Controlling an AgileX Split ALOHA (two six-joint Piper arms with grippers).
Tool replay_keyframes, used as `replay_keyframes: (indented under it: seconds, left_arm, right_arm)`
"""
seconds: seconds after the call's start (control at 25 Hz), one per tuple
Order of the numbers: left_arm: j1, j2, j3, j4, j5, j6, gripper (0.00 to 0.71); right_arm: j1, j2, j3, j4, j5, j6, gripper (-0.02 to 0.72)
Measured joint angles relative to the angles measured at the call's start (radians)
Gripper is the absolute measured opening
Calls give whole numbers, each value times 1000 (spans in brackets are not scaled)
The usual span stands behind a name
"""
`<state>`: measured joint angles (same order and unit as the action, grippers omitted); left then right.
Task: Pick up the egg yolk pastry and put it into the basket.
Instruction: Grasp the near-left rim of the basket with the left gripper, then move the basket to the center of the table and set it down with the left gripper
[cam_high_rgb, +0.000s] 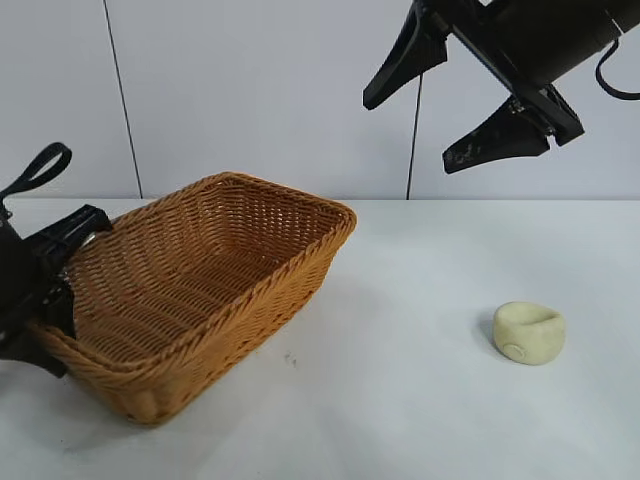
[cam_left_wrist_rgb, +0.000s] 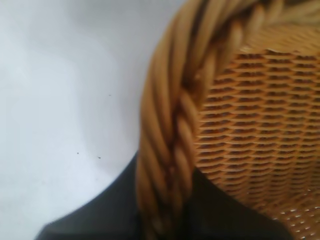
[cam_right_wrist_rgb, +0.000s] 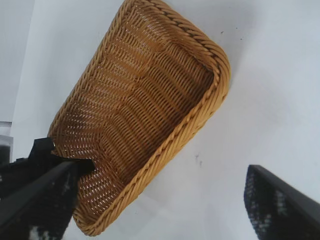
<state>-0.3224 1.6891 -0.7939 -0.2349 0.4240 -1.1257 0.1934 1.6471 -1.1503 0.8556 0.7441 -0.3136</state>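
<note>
The egg yolk pastry (cam_high_rgb: 529, 332), a small pale cream-yellow puck with a dented top, lies on the white table at the right. The orange-brown wicker basket (cam_high_rgb: 240, 200) stands at the left, set at an angle, its left end on the table. My left gripper (cam_high_rgb: 45, 290) is shut on the basket's braided rim (cam_left_wrist_rgb: 170, 150) at that left end. My right gripper (cam_high_rgb: 430, 110) hangs high above the table, open and empty, up and left of the pastry. The right wrist view shows the basket (cam_right_wrist_rgb: 210, 100) below but not the pastry.
A white wall with dark vertical seams (cam_high_rgb: 125, 100) stands behind the table. Bare white tabletop (cam_high_rgb: 420, 300) lies between the basket and the pastry. A small dark speck (cam_high_rgb: 290, 357) marks the table near the basket's front side.
</note>
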Motion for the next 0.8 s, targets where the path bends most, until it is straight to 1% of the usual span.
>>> replay_keyframes:
  seconds: [0.12,0.24,0.44,0.56,0.8]
  left_arm:
    - [38,1,-71,-54,69,157,92]
    - [77,1,-137,-114,116,313,92]
    - [125,4,-215,-143,181,490,92]
    - [131,44,-276,-147,257,590,92]
    - [131,199,-462,-149,429,805,92]
  right_arm:
    - [0,0,0,-7,0,0,645]
    - [0,0,0,-8,0,0,645]
    - [0,0,0,-9,0,0,645]
    - [0,0,0,-9,0,0,645]
    - [0,0,0,-9,2,0,645]
